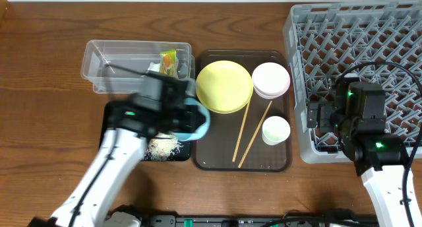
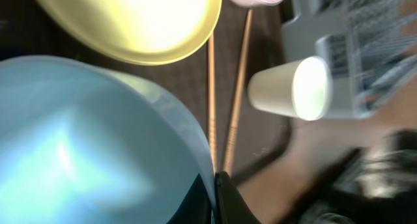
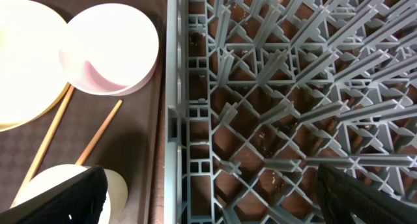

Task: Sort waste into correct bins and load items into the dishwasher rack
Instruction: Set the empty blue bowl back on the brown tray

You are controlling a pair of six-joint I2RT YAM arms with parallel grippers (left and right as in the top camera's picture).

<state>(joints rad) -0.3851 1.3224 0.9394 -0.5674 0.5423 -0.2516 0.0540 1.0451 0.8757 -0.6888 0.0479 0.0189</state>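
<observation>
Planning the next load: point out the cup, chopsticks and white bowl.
cup [image 1: 275, 129], overhead view, inside its open mouth.
chopsticks [image 2: 211, 100], left wrist view, mid-shaft of one stick.
white bowl [image 1: 271, 79], overhead view, centre of its inside.

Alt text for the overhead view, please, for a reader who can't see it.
The left gripper holds a light blue bowl by a black tray scattered with rice. A brown tray carries a yellow plate, white bowl, cup and two chopsticks; a wrapper lies in the clear tub. The right gripper hovers over the grey rack's left edge.
</observation>
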